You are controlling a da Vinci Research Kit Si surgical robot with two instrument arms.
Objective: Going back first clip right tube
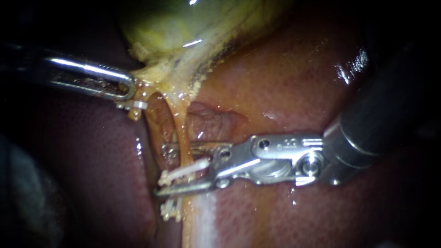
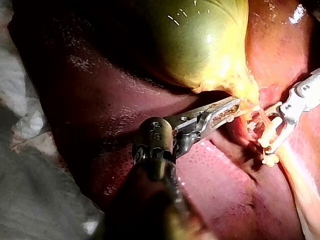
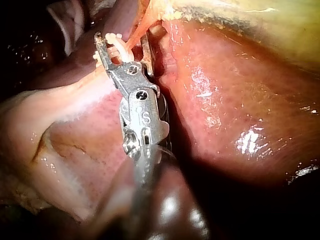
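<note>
With right end effector (image 1: 162,171) wide open astride the clip (image 1: 184,170) on the right tube (image 1: 182,138) at 7 o'clock and left end effector (image 1: 130,88) clamped on the gallbladder neck (image 1: 158,73) at 10 o'clock, draw straight back toward 3 o'clock without snagging the clip.

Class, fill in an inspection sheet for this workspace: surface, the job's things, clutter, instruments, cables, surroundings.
Surface: glossy reddish-brown liver, wet.
Job's things: thin yellow tube bearing a white plastic clip; second white clip further down; green-yellow gallbladder.
Clutter: nothing seen.
Instruments: left instrument, jaws shut on yellow tissue at the gallbladder's neck; right instrument, jaws open astride tube and clip.
Cables: nothing seen.
Surroundings: pale cloth-like material beside the liver.
</note>
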